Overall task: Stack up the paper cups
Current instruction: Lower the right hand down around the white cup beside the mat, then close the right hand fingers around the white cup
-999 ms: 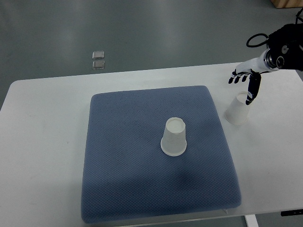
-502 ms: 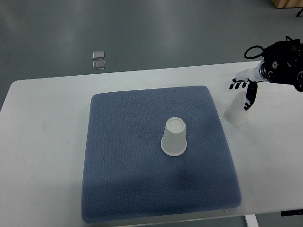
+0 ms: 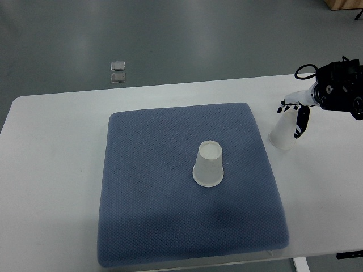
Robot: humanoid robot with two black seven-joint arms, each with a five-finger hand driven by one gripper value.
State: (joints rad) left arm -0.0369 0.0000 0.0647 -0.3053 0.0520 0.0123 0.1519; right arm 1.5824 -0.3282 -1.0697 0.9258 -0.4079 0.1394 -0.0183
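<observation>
Centre of frame: upside-down paper cup [image 3: 209, 164] on a blue mat [image 3: 147, 215] covering a white table [image 3: 51, 187]. Right of the mat: second cup [image 3: 283, 133] on bare tabletop. At its upper right: right hand [image 3: 296, 113], fingers still open around this cup's top.

— What fills the upper part of the frame?

— A smooth grey floor [image 3: 187, 34] with a dull sheen and soft pale reflections. Two small square plates [image 3: 118, 71] are set into it at upper left, one just above the other. A sliver of light wood [image 3: 342, 4] shows in the top right corner.

— And below that?

— A white table [image 3: 51, 170] with rounded far corners spans the width. Its leg [image 3: 300, 264] and a dark fitting [image 3: 349, 255] show at lower right. Lighting is even, shadows faint.
</observation>
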